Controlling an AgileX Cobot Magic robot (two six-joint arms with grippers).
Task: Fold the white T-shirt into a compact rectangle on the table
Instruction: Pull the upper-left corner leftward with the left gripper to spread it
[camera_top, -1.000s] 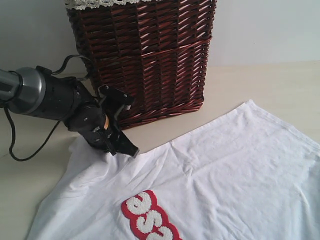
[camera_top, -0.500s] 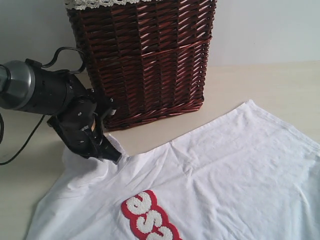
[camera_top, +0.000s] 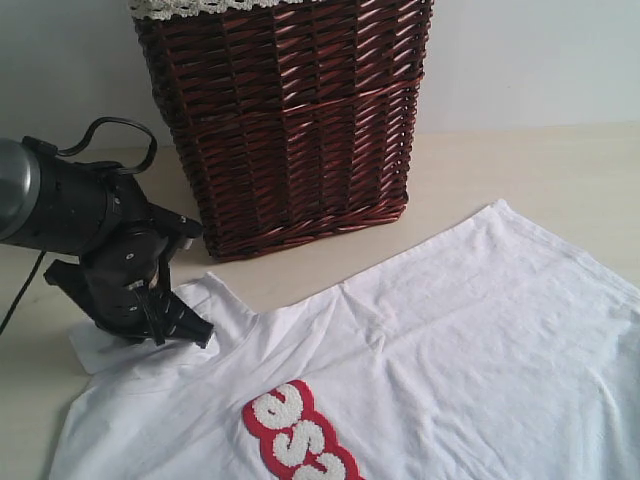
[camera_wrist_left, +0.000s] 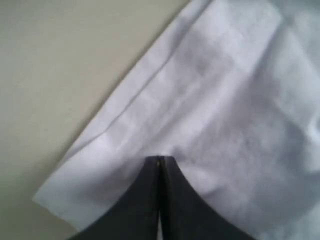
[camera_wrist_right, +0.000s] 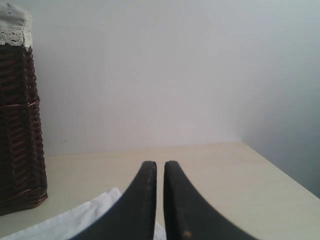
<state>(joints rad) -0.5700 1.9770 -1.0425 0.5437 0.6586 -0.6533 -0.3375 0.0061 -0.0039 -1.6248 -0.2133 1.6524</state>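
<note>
**White shirt spread on counter, left tool down on its sleeve**

The white T-shirt (camera_top: 450, 340) lies spread open on the pale counter (camera_top: 520, 170), in front of a dark wicker basket (camera_top: 300, 120). Its red patch with fuzzy white letters (camera_top: 300, 435) faces up near the lower edge of the exterior view. One sleeve (camera_top: 110, 350) lies flat toward the left.

The left tool (camera_top: 195, 332) is low over that sleeve, its jaws pressed together with the tips on the cloth. The left wrist view shows the two halves meeting in a thin seam (camera_wrist_left: 160, 159). I cannot tell whether any fabric is pinched between them.

The right tool (camera_wrist_right: 160, 165) is up off the counter with its jaws almost together. Only a thin slit shows between them and nothing is in it. A corner of the shirt lies below it.
</note>
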